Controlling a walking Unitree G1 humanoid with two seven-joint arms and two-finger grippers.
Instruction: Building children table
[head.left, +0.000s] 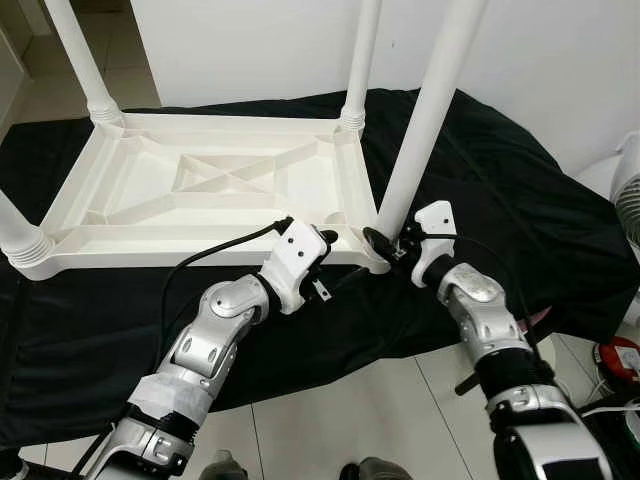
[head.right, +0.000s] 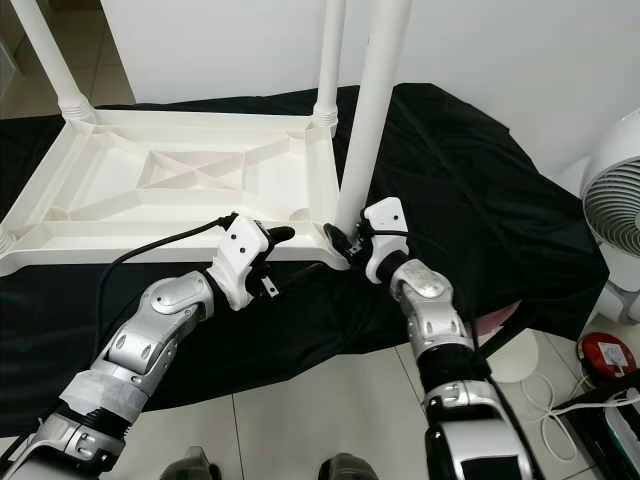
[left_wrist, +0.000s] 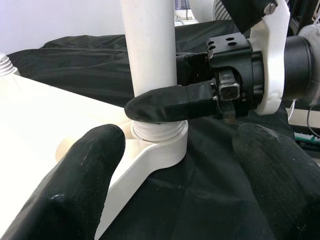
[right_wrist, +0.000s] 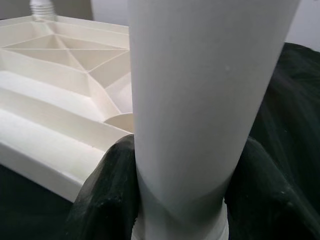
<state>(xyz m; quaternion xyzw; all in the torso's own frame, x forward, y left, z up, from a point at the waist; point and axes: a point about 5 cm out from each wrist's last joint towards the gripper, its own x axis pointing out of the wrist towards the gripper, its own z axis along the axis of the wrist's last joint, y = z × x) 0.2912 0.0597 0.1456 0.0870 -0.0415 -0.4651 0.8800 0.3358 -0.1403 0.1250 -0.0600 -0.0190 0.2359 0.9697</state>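
A: Gripping the leg? Which gripper?
B: Right gripper, fingers clamped around the base of the near white leg, just above its threaded collar in the tabletop's corner socket.
A: Tabletop location?
B: White tabletop lies upside down on a black cloth, ribbed underside up. 3 other legs stand in their corners; this 1 leans a bit.
A: Left gripper?
B: Left gripper sits at the tabletop's near edge, just beside that corner, fingers spread apart, holding nothing.
A: Anything else?
B: White fan at right, red item on tiled floor.
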